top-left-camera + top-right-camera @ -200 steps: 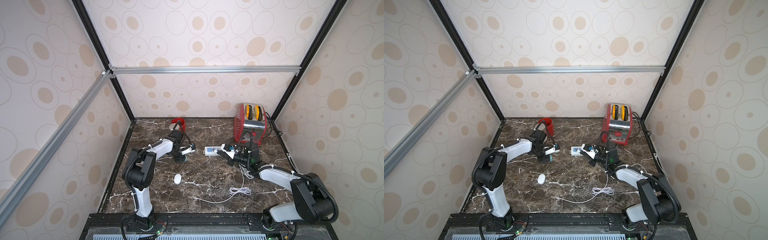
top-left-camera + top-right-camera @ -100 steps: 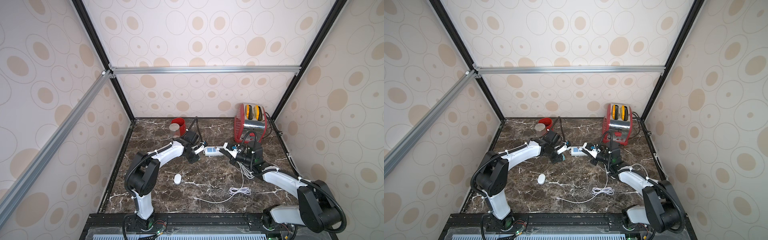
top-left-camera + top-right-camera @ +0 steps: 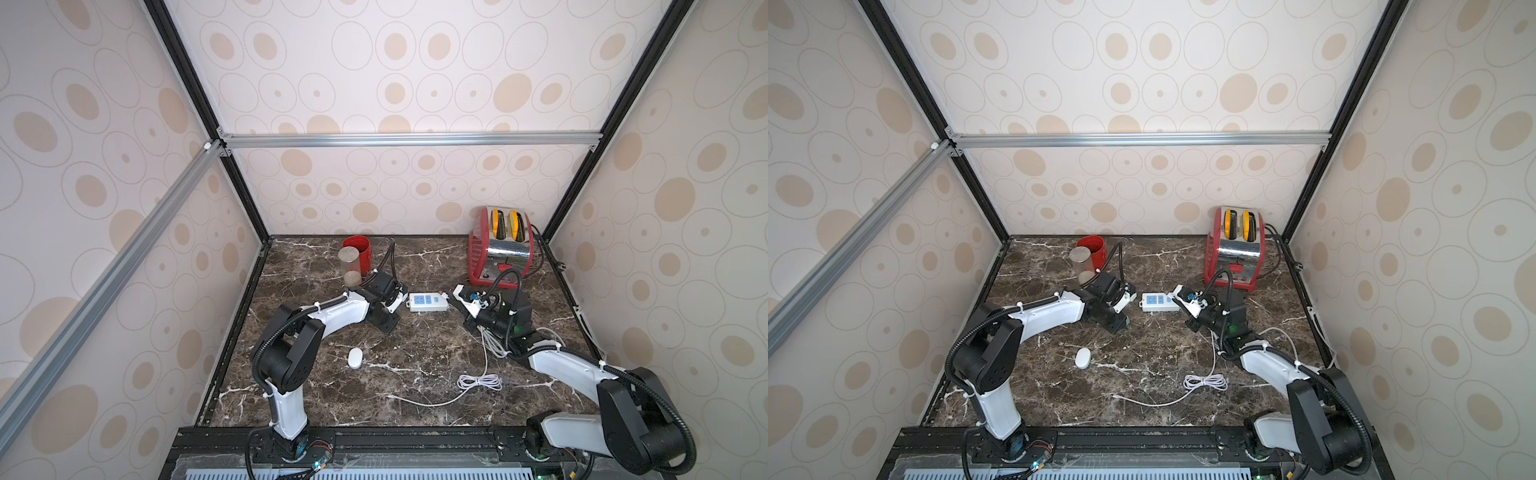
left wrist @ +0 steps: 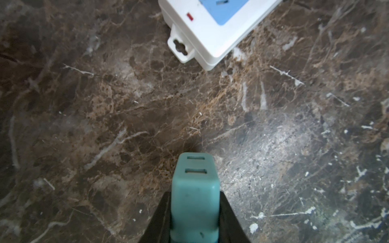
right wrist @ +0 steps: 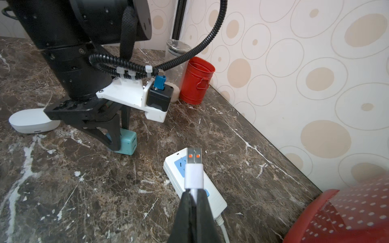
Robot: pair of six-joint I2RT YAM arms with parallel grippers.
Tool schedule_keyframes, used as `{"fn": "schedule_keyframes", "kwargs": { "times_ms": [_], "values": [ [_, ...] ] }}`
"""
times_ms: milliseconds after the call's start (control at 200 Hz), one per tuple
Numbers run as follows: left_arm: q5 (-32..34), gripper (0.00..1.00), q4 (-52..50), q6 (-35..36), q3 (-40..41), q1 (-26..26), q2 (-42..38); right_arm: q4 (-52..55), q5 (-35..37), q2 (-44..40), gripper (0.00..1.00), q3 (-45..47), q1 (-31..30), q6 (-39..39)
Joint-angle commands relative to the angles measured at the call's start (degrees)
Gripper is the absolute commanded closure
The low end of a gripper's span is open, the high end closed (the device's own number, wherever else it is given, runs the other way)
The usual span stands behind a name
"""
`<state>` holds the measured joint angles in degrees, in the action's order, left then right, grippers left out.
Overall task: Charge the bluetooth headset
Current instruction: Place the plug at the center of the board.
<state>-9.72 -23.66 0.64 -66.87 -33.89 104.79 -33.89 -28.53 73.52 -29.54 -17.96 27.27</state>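
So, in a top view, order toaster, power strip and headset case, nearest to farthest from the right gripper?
1. power strip, directly beside the right gripper.
2. toaster, behind it, back corner.
3. headset case, far across, left arm's side.

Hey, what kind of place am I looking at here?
Probably a robot test booth staged as a kitchen counter, not a real home: wallpapered panels on a bare aluminium frame, a marble-look tabletop, and a red toaster.

Colours: counter (image 3: 415, 365) brown marble, white veins; adapter (image 4: 194, 197) teal; bluetooth headset (image 3: 355, 358) white; USB cable (image 5: 194, 174) white; toaster (image 3: 500, 249) red, chrome.
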Motion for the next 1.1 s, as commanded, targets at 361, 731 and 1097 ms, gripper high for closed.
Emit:
{"fn": "schedule_keyframes", "kwargs": {
  "times_ms": [361, 731, 1097],
  "values": [
    [6.86, 0.38, 15.23, -6.82, 11.23, -0.98, -4.51, -2.19, 0.46, -0.98, 1.0, 0.4, 0.55, -0.13],
    [1.42, 0.38, 40.04, -5.71, 24.86, -0.95, -6.89, -3.03, 0.13, 0.44, 1.0, 0.36, 0.68, -0.28],
    [0.41, 0.59, 43.33, -5.83, 23.69, -0.83, -2.48, -3.18, -0.55, 1.72, 1.0, 0.02, 0.72, -0.62]
  ]
}}
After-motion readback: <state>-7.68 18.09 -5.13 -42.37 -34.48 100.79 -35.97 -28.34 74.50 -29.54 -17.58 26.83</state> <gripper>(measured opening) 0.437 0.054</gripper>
